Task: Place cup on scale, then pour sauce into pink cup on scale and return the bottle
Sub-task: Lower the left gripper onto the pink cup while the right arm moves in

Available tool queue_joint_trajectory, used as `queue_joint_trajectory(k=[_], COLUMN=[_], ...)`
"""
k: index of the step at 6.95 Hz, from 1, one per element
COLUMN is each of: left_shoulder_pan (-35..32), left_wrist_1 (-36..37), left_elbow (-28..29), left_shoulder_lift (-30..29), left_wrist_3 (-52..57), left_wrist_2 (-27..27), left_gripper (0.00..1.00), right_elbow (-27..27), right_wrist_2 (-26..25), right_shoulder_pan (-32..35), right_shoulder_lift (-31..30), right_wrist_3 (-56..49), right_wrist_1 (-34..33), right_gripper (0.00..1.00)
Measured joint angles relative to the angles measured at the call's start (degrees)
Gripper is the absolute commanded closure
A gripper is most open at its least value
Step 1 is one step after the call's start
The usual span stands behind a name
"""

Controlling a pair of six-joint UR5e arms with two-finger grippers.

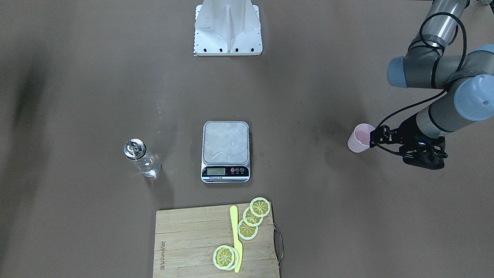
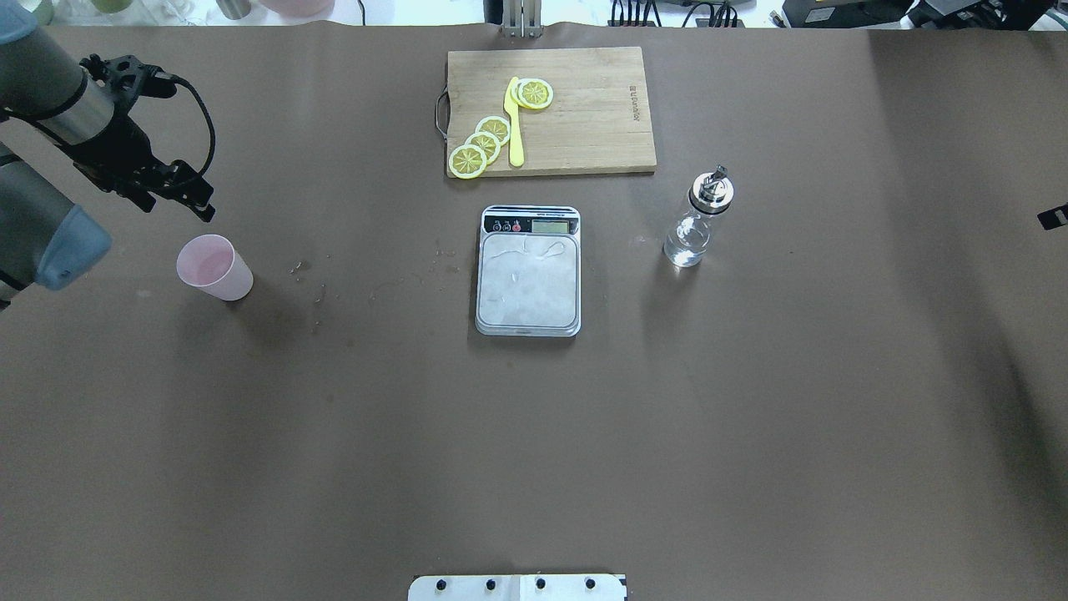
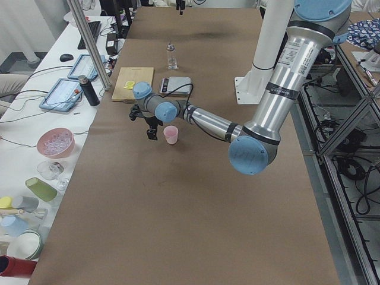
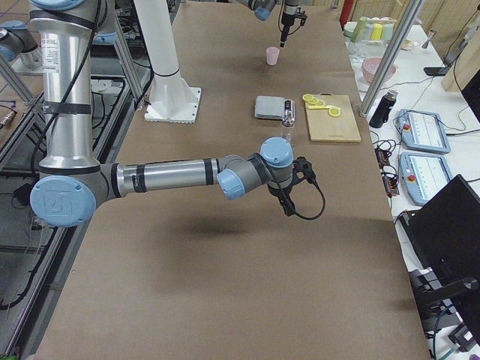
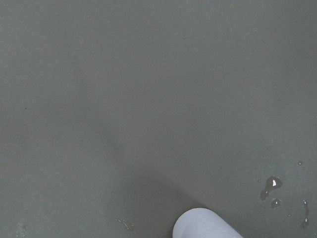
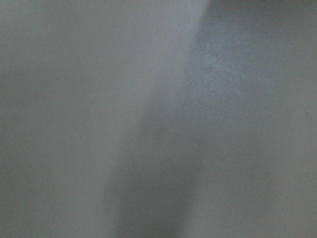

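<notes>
The pink cup [image 2: 214, 267] stands upright on the brown table, far to the left of the scale [image 2: 528, 280], whose steel platform is bare. My left gripper [image 2: 177, 207] hangs just beyond the cup, apart from it, and its fingers look open and empty. The cup's base shows at the bottom of the left wrist view [image 5: 205, 224]. The glass bottle [image 2: 699, 221] with the metal pourer cap stands upright to the right of the scale. My right gripper [image 4: 289, 206] hovers over bare table at the right; I cannot tell whether it is open or shut.
A wooden cutting board [image 2: 584, 117] with lemon slices [image 2: 484, 142] and a yellow knife [image 2: 514, 125] lies just beyond the scale. Small liquid drops [image 2: 304, 267] lie on the table between cup and scale. The robot's base plate [image 1: 227, 31] is at the near edge.
</notes>
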Motion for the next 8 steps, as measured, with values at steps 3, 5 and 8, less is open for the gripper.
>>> queue_joint_trajectory(k=[3,5,8], left_shoulder_pan=[0.36,1.20,1.46], left_wrist_1=[-0.30,-2.57,-7.39], left_elbow=[-0.42,-0.59,-0.82], left_shoulder_lift=[0.17,1.57,5.18], left_wrist_3=[0.09,0.10,-0.08], left_wrist_2=[0.02,0.08,0.19], left_gripper=[0.03,0.03,0.03], right_elbow=[2.67,2.96,2.96], right_wrist_2=[-0.16,-0.03,-0.15], right_shoulder_pan=[-3.19,-6.25,-8.85], right_shoulder_lift=[-0.71,-0.84,-0.25], right_wrist_3=[-6.19,-6.03,-5.82], right_wrist_1=[3.26,7.68,9.89], right_gripper=[0.00,0.00,0.00])
